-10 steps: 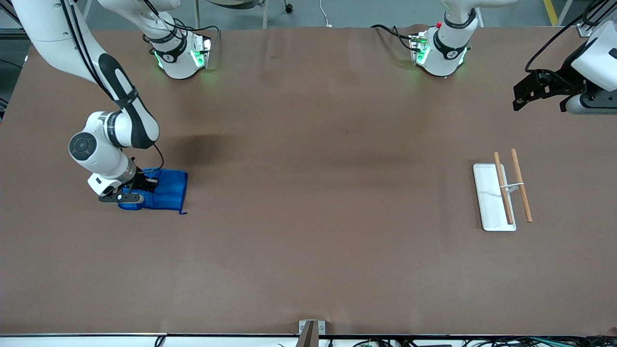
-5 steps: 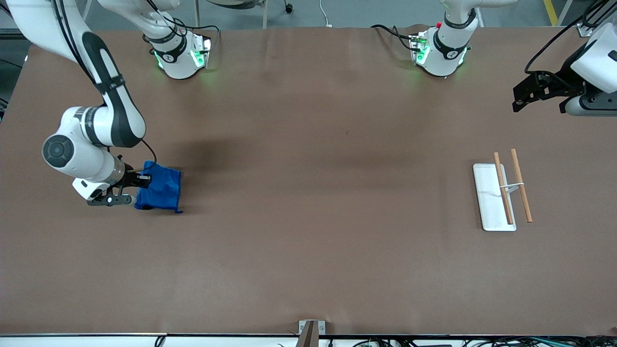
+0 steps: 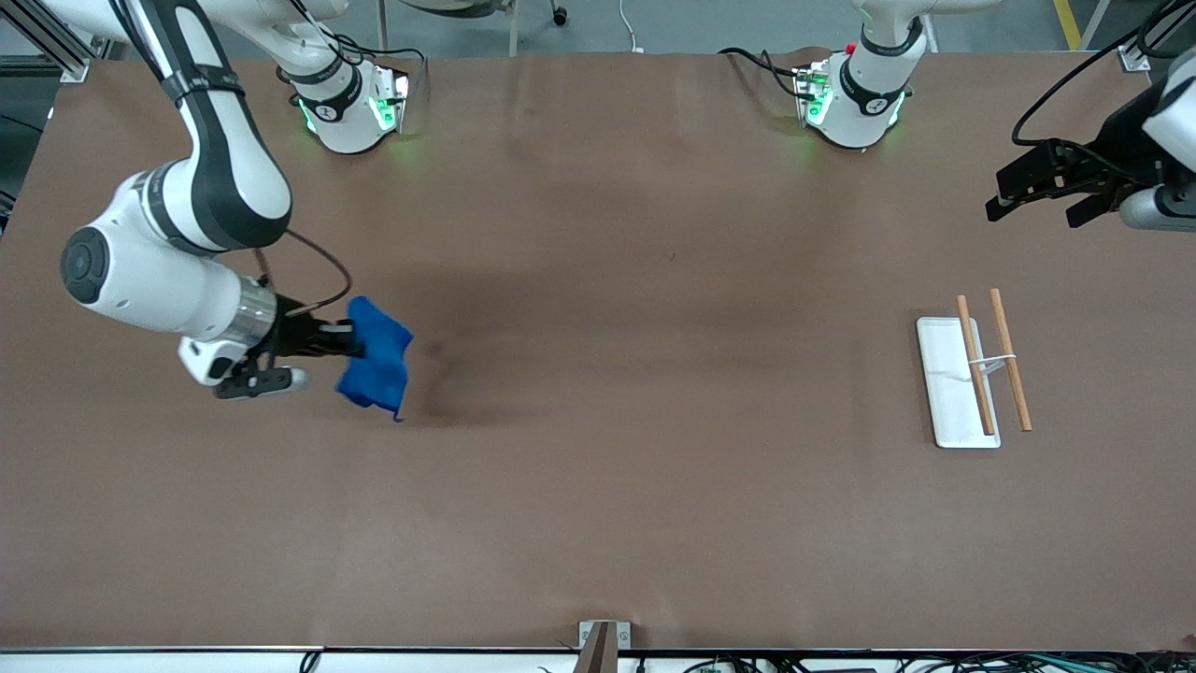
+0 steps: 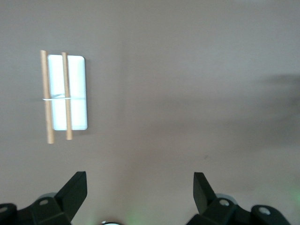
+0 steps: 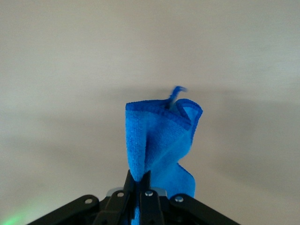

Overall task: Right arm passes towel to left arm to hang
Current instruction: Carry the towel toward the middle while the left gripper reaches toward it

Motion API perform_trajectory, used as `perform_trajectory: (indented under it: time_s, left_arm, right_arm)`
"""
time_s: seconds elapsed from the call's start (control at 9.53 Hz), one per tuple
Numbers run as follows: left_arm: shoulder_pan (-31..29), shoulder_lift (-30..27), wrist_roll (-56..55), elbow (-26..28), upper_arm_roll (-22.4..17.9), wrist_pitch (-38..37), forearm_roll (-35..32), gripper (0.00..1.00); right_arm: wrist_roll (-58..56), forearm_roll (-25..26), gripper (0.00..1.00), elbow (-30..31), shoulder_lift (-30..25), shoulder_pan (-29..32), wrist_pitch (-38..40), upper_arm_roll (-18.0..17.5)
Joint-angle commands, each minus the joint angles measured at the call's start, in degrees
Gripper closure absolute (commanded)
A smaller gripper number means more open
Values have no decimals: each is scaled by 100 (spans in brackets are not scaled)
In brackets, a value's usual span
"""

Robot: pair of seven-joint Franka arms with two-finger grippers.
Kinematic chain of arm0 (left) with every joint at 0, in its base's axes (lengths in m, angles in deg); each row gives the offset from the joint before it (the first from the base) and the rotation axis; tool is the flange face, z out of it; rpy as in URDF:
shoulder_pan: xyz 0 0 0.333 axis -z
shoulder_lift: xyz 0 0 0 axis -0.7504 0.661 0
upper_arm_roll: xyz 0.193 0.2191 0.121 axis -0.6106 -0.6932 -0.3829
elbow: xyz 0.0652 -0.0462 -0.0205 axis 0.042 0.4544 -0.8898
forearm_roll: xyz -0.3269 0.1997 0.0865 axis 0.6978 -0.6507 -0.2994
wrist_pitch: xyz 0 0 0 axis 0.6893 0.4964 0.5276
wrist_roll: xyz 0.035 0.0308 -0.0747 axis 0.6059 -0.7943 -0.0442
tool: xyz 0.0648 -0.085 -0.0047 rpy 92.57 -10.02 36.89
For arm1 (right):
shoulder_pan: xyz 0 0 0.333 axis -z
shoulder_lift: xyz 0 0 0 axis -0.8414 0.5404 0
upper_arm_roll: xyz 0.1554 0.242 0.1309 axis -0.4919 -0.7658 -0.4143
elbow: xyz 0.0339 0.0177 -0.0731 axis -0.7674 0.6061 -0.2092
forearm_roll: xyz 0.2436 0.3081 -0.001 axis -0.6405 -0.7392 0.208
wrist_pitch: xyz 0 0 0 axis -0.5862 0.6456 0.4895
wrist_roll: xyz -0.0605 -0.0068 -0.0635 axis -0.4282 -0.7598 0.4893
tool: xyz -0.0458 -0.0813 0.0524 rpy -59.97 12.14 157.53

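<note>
Nearest the front camera among the things on the brown surface (image 3: 598, 486) is the white rack base (image 3: 951, 383), lying flat toward the left arm's end. Its two wooden rods (image 3: 992, 363) run parallel and stand above it, joined by a thin white crosspiece; in the front view they point roughly from 11 o'clock to 5 o'clock. One rod lies over the base's edge and the other hangs just outside it. The left wrist view shows the same rack (image 4: 68, 92) well apart from that arm's fingers.

At about the same depth, toward the right arm's end, the right gripper (image 3: 353, 340) is in the air over the surface, its fingers pinched tight on one edge of the towel (image 3: 377, 365). The bright blue cloth hangs bunched and folded from the grip, clear of the surface, with a dark shadow on the brown beside it. In the right wrist view the towel (image 5: 161, 140) drapes from the closed fingers (image 5: 140, 185) in loose folds, its darker hem and a small loop at the hanging end.

Farthest from the camera, the left gripper (image 3: 1037, 192) waits in the air over the surface's edge at the left arm's end, at about 1 o'clock from the rack. Its fingers (image 4: 75, 192) are spread wide apart and hold nothing.
</note>
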Motion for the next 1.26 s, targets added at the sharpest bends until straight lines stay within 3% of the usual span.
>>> perform_trajectory:
  time_s: [0.0, 0.21, 0.31, 0.52, 0.63, 0.84, 1.05, 1.15]
  left_arm:
    - [-296, 301, 115, 58, -17, -2, 695, 0]
    - [-682, 687, 787, 85, -17, -194, 1652, 0]
    - [-945, 1002, 1384, 129, -17, -361, 2379, 0]
    - [-1219, 1600, 2100, 331, -8, -633, 3725, 0]
    - [-1368, 1977, 2154, 331, -8, -1009, 4454, 0]
    - [-1605, 2593, 2216, 331, 9, -1941, 5555, 0]
    - [-1607, 2903, 2216, 427, 36, -2523, 5901, 1]
    - [-1563, 2904, 2346, 776, 97, -2525, 6120, 3]
  right_arm:
    - [-1, -1498, 100, -215, -3, -194, -226, -410]
    - [-10, -2957, 100, -269, 23, -467, -952, -988]
    - [-10, -3661, 100, -382, 136, -564, -1662, -1514]
    - [-10, -4648, 100, -925, 557, -618, -2641, -2499]
    - [-1, -5061, 100, -1241, 742, -661, -2828, -2773]
    - [8, -5459, 100, -1577, 1042, -898, -2830, -2881]
    - [-10, -5968, 100, -2138, 1454, -1231, -2838, -2899]
    - [-19, -6136, 100, -2367, 1630, -1320, -2838, -2899]
